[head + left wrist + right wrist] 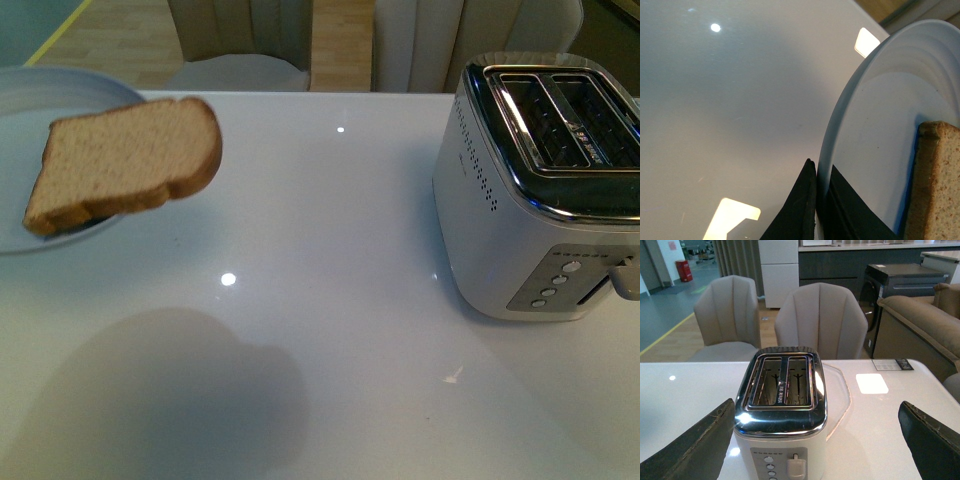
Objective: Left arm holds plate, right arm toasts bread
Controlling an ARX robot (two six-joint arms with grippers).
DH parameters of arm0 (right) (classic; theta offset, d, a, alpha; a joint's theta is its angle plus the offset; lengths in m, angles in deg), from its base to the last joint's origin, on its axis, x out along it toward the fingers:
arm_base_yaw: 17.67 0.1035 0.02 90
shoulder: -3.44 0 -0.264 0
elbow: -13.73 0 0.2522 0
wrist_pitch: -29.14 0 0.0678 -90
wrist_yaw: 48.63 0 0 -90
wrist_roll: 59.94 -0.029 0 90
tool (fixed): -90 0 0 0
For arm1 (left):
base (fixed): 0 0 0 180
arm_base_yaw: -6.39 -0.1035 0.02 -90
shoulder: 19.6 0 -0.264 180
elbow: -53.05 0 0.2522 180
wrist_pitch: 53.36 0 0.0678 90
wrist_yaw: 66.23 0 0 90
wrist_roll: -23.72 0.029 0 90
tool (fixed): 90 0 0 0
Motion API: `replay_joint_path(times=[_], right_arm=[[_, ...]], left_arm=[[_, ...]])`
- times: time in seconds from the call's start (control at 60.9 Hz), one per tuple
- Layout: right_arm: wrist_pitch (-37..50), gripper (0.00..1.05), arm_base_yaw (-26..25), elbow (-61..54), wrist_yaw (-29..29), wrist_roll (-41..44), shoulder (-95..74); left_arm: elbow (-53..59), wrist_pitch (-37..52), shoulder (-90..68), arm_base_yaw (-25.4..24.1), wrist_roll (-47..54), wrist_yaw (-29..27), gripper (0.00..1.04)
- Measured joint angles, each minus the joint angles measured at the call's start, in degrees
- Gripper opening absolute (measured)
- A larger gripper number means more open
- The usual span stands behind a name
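**Pickup not yet begun**

Clamps rim of round pale blue-white plate (40, 90) at nine o'clock in left pincer (817, 210), light brown wholemeal bread slice (125, 160) lying on it. Holds right pincer (816, 405) wide, empty, facing white chrome-topped toaster (530, 200) at three o'clock. Next, likely: reach across, pinch crust.

Glossy white worktop (330, 300), super reflective, with light spots bouncing off it. Sitting on it toward the right is a white two-slot toaster with a chrome top (540, 190).

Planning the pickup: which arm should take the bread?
Probably right. The right pincer is open, empty, facing the toaster; the left pincer is clamped on the plate holding the bread.
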Motion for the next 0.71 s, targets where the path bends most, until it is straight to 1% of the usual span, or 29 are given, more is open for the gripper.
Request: replay_joint_path(times=[0.263, 0.345, 0.46, 0.657, 0.69, 0.706], right_arm=[[0.0, 0.96, 0.0, 0.0, 0.0, 0.0, 0.0], [0.0, 0.96, 0.0, 0.0, 0.0, 0.0, 0.0], [0.0, 0.96, 0.0, 0.0, 0.0, 0.0, 0.0], [-0.1, 0.96, 0.0, 0.1, 0.1, -0.2, -0.1], [-8.3, 0.96, -0.4, 2.9, 2.6, -3.4, -3.7], [-14.3, 0.96, -0.6, 5.2, 3.3, -5.8, -7.6]], left_arm=[[-4.4, -6.7, 6.1, 12.9, -7.8, -4.9, 0.03], [-5.9, -7.8, 6.9, 16.2, -9.5, -6.1, 0.03], [-7.2, -8.9, 7.4, 19.7, -11.6, -7.4, 0.03], [-8.2, -10.4, 7.5, 23.3, -13.7, -9.1, 0.03], [-8.5, -10.6, 7.5, 23.9, -14.0, -9.4, 0.03], [-8.7, -10.8, 7.5, 24.3, -14.2, -9.6, 0.03]])
